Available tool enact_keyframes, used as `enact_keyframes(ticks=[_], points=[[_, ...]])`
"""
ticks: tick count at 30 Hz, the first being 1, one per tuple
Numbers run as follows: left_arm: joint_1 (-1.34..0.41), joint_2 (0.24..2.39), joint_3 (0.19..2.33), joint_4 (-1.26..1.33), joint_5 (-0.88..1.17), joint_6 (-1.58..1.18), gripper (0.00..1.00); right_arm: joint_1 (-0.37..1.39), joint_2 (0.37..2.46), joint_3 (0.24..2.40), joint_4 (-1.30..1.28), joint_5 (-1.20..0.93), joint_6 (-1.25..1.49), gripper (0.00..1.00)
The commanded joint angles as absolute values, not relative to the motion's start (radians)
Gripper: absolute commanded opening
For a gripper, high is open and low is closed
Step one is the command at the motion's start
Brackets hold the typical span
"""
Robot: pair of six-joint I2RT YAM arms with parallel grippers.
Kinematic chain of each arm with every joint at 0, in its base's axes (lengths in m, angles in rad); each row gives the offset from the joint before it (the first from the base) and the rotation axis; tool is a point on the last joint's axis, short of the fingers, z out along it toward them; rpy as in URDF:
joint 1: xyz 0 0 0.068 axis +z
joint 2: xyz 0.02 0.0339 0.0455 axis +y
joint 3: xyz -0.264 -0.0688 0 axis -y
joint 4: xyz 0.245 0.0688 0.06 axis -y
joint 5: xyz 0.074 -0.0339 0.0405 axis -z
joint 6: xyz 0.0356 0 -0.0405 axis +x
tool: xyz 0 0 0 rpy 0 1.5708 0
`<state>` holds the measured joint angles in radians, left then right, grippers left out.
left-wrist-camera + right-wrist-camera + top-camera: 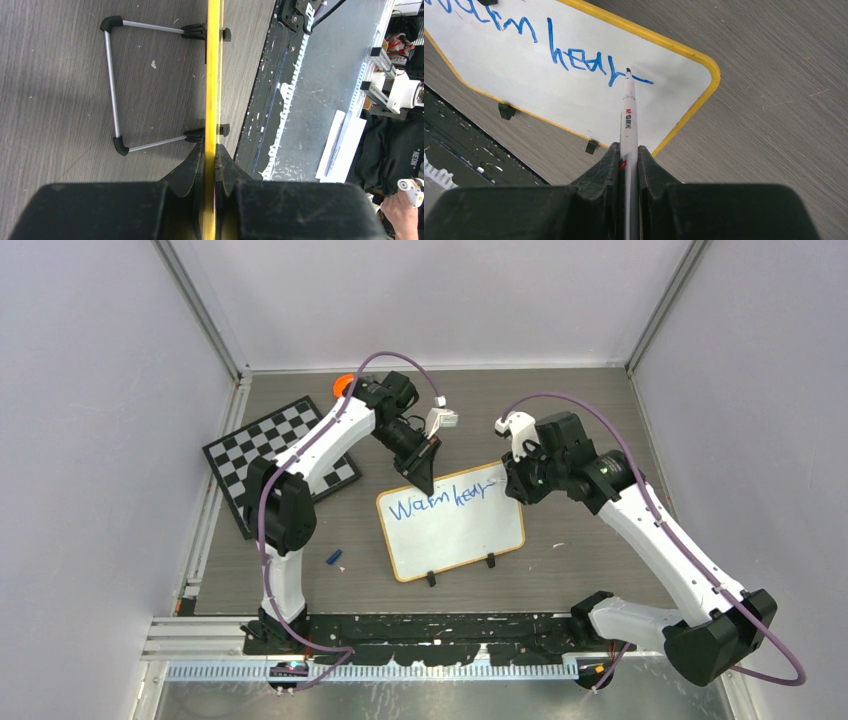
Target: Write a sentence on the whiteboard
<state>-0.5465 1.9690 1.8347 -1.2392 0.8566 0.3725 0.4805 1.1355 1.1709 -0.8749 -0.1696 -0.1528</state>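
So the checkered board (262, 455) is lying in the left part of the top view, with the left arm reaching over it. A small orange thing (342, 384) is peeking out behind that arm near the back wall, too hidden to identify. A little blue piece (335, 557) is lying loose on the worktop (600, 410), just left of the whiteboard (460, 535), which is sitting around the middle of the frame. The left gripper (210, 155) is pinching the board's yellow rim on its upper-left edge, jaws squeezed tight on it. In the left wrist view a grey wire prop (111, 85) is sticking out from the board's two black feet (197, 134) on the left of the frame. The right gripper (628, 150) is clamping a white marker (628, 115), and its tip is touching the board right at the end of the sentence (574, 57). That's reading "Warm hear" plus a dash-like stroke so far, all in blue near the board's upper edge. The board's lower half is sitting blank. Bare wood grain is running to the right of the board and behind it, up to the grey walls. The black base rail (450, 625) is lining the bottom of the frame.
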Motion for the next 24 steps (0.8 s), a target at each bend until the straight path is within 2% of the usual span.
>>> enact_keyframes(ticks=[1, 7, 24], points=[[-0.569, 2.008, 1.847, -1.229, 0.827, 0.372, 0.00, 0.476, 1.142, 1.200, -0.829, -0.155, -0.150, 0.00], [-0.569, 2.005, 1.841, -1.225, 0.824, 0.377, 0.00, 0.476, 1.156, 1.173, -0.804, -0.100, -0.150, 0.00], [-0.569, 2.009, 1.844, -1.225, 0.823, 0.376, 0.00, 0.476, 1.138, 1.079, -0.840, -0.117, -0.161, 0.00]])
